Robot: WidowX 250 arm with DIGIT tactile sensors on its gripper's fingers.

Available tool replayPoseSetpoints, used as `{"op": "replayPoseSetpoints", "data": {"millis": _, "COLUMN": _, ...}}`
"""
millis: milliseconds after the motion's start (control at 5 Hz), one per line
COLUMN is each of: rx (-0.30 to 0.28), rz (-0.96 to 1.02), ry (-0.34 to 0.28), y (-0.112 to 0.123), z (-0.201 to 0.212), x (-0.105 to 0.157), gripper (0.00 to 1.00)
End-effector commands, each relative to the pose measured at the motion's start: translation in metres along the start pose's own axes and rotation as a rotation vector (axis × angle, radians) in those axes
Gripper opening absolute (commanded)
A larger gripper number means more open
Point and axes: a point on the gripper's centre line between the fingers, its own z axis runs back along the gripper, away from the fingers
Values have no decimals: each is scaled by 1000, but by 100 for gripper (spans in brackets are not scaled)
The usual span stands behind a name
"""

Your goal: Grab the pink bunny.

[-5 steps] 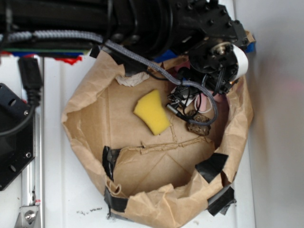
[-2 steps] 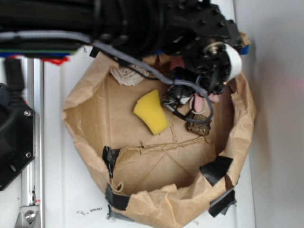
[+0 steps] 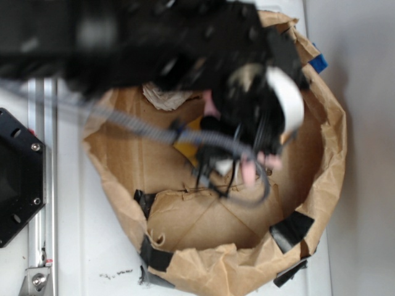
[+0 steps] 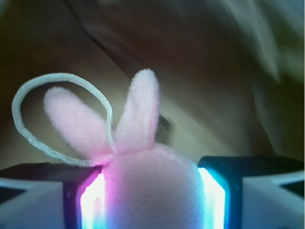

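In the wrist view the pink bunny [image 4: 151, 176] fills the gap between my two lit pads [image 4: 93, 200], its two long ears and white loop tag [image 4: 28, 95] sticking up past them. My gripper [image 4: 150, 202] is shut on its body. From outside, the blurred gripper [image 3: 242, 165] hangs over the middle of the brown paper bag [image 3: 324, 185], and pale-pink bits of the bunny [image 3: 249, 172] show under it. Most of the toy is hidden there by the arm.
A yellow sponge [image 3: 185, 149] peeks out beneath the arm's grey cable. A crumpled off-white paper wad [image 3: 163, 95] lies at the bag's back. Black tape patches [image 3: 291, 228] sit on the bag's front rim. A black base plate [image 3: 18, 179] and metal rail stand at the left.
The arm has swung toward the bag's middle and now looks larger and blurred, carrying the bunny with it. The bag's right rim has spread outward.
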Motion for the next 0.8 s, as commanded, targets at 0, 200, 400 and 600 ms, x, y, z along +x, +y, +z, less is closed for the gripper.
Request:
{"op": "replayPoseSetpoints", "data": {"millis": 0, "rx": 101, "rz": 227, "ry": -33, "y": -38, "z": 68, "x": 35, "gripper": 0}}
{"op": "replayPoseSetpoints", "data": {"millis": 200, "rx": 62, "rz": 384, "ry": 22, "y": -34, "z": 80, "x": 24, "gripper": 0}}
{"op": "replayPoseSetpoints", "data": {"millis": 400, "rx": 30, "rz": 463, "ry": 38, "y": -22, "z": 79, "x": 4, "gripper": 0}}
{"op": "replayPoseSetpoints", "data": {"millis": 600, "rx": 35, "rz": 507, "ry": 53, "y": -28, "z": 73, "x": -16, "gripper": 0}}
